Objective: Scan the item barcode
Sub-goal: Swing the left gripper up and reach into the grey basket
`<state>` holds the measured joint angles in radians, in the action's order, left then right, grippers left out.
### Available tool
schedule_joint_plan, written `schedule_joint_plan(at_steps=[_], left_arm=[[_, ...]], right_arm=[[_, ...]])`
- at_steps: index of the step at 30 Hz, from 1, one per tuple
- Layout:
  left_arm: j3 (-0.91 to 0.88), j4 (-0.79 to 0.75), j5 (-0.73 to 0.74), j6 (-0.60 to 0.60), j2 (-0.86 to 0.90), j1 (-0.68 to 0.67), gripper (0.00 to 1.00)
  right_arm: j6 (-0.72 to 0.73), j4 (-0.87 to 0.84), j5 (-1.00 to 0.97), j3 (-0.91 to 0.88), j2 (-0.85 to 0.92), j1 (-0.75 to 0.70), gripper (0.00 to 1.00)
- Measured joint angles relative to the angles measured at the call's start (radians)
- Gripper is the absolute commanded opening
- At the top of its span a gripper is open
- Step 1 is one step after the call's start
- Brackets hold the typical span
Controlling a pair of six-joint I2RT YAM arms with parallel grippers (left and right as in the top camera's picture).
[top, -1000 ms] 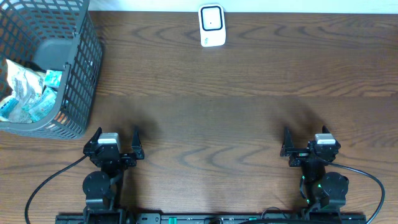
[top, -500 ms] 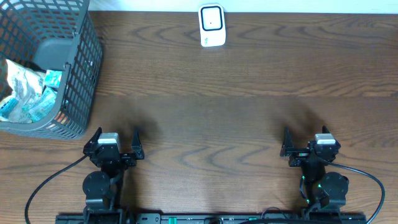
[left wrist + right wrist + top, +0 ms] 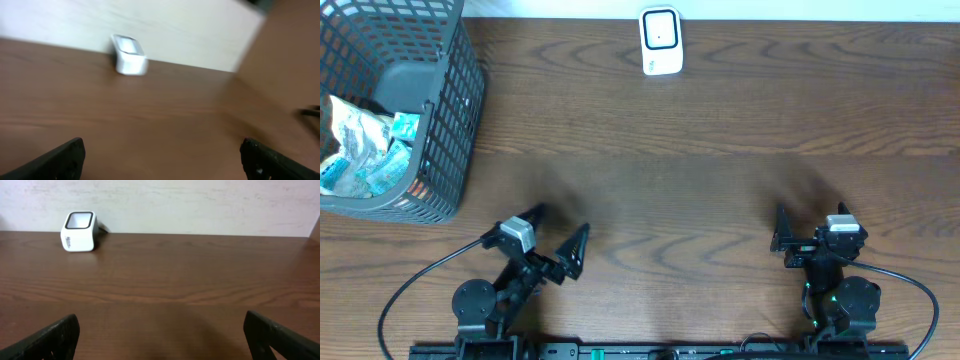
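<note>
**Item Not Yet in Hand; Scan Not Begun**

Both grippers are found empty. The left gripper [image 3: 560,224] is spread wide and nothing is held between its jaws. It is seen angled toward the middle of the table [image 3: 720,150], away from the basket [image 3: 450,130]. Its wrist view is blurred. The right gripper [image 3: 810,212] is likewise spread to its full width, with nothing held, raised at the near edge.

The items to be scanned, crumpled white and teal packets [image 3: 360,150], are lying in the grey mesh basket at the far left corner. The scanner [image 3: 660,42] is standing upright at the far edge, well apart from both grippers and from the basket. No barcode can be made out on any packet.

The following risks are judged:

- The basket walls are tall. A finger may be caught in the mesh on entry, and the basket may be dragged or tipped.
- The packets overlap, so two may be lifted together, or a thin edge may slip from the grip.
- The barcode side is unknown. A packet may be presented to the scanner with the wrong face.
- The scanner looks light and may be knocked over by too close an approach.
</note>
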<state>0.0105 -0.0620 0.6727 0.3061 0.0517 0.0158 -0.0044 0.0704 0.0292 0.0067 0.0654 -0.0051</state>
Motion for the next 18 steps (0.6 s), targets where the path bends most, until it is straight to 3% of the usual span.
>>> schedule_joint_plan(at_steps=[5,10,18], left_arm=[[-0.005,-0.099,0.116,0.113,0.001,0.0,0.98],[-0.003,-0.423,0.141,0.148,0.003,0.0,0.98],[0.044,-0.433,0.074,0.145,0.007,0.0,0.98]], right_arm=[[0.0,0.0,0.0,0.0,0.0,0.0,0.99],[0.0,0.0,0.0,0.0,0.0,0.0,0.99],[0.0,0.0,0.0,0.0,0.0,0.0,0.99]])
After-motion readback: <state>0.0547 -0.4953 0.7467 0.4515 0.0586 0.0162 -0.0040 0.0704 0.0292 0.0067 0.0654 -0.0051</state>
